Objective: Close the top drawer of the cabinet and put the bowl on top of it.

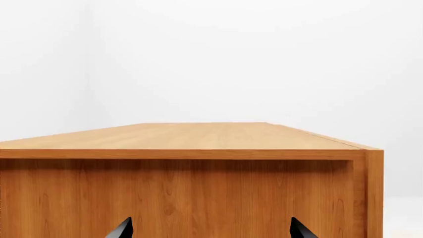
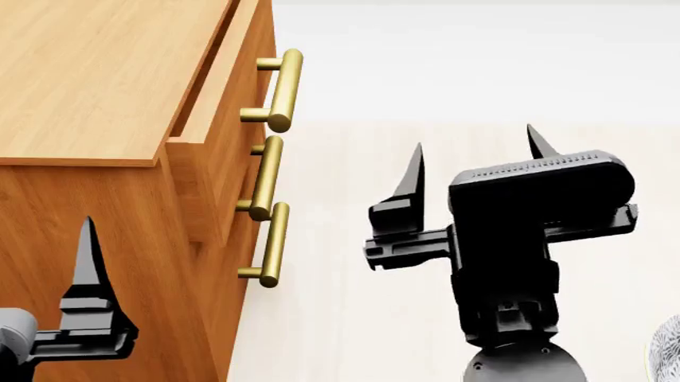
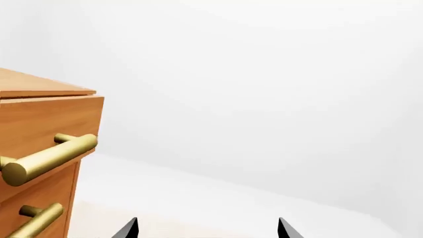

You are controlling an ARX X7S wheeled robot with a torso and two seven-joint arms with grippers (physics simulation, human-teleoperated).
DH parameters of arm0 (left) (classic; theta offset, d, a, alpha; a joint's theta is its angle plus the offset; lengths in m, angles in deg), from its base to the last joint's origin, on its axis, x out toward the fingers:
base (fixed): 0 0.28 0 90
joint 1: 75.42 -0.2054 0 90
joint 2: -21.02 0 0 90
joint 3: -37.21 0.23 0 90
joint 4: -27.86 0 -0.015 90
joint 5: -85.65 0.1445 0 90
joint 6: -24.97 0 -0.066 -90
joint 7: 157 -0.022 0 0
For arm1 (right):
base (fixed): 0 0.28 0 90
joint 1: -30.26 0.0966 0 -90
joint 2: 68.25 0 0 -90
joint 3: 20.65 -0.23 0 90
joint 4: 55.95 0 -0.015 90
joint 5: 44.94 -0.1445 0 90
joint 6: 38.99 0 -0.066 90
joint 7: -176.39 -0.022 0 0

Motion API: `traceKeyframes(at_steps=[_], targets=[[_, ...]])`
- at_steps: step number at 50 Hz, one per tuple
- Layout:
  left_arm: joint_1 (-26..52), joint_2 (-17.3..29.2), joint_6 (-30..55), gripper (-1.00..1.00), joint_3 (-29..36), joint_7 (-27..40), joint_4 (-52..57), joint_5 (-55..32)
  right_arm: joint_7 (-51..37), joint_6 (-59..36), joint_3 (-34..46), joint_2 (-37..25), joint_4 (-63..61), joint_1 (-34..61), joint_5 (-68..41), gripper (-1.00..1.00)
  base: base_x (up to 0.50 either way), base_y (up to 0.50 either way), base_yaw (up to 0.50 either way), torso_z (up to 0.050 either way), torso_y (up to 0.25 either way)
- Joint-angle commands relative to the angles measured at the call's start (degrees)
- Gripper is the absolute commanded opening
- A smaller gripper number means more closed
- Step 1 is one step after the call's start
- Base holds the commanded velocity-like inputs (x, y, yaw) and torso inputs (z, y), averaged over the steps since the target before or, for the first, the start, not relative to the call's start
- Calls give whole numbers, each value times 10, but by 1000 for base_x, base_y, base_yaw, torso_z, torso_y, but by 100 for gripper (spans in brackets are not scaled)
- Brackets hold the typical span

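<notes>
The top drawer (image 2: pixel 218 103) stands pulled out a little from the cabinet (image 2: pixel 95 72); its inside is hidden. Three brass handles (image 2: pixel 282 89) line the three fronts. One bowl (image 2: pixel 667 350) peeks in at the head view's lower right edge, on the floor (image 2: pixel 351 318). Two claws: the right claw (image 2: pixel 475 167) gapes wide and empty; the left claw (image 1: pixel 210 229) is spread too, holding nothing.

Not much else going on here tbh. There's a pale cream floor (image 2: pixel 351 318) running out to the right of everything in the head view, totally plain, no markings on it. Behind it is a white wall (image 2: pixel 478 56), and the two meet in a soft line partway up. The wrist views show that same blank white backdrop (image 3: pixel 264 89) and a bit of light floor.
</notes>
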Motion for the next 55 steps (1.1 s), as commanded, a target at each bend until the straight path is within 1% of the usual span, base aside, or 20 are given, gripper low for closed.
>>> traceKeyframes(at_steps=[1, 3, 10, 21, 28, 34, 43, 49, 55], targets=[[2, 3, 0, 100, 0, 3, 1, -5, 3, -14, 42, 12, 158, 145, 29, 100, 0, 0, 0, 0, 0], [1, 3, -3, 100, 0, 3, -2, -5, 4, -9, 37, 23, 178, 159, 23, 100, 0, 0, 0, 0, 0], [2, 7, 4, 100, -2, 7, 5, -7, 4, 28, 68, 61, 303, 224, 34, 100, 0, 0, 0, 0, 0], [1, 10, 12, 100, 4, 14, 13, -5, 14, 71, 100, 110, 417, 281, 33, 100, 0, 0, 0, 0, 0], [-1, 13, 3, 100, 3, 13, 3, -6, 22, 133, 113, 150, 524, 316, 18, 100, 0, 0, 0, 0, 0], [-1, 15, 2, 100, 4, 15, 1, -7, 10, 147, 155, 161, 549, 327, -31, 100, 0, 0, 0, 0, 0], [-1, 17, 1, 100, 8, 16, -3, -6, -16, 197, 250, 162, 595, 337, -118, 100, 0, 0, 0, 0, 0], [-2, 19, -4, 100, 7, 16, -9, -8, -30, 218, 298, 162, 612, 346, -163, 100, 0, 0, 0, 0, 0], [0, 20, -5, 100, 9, 17, -16, -8, -52, 223, 354, 161, 599, 359, -210, 100, 0, 0, 1, 0, 0]])
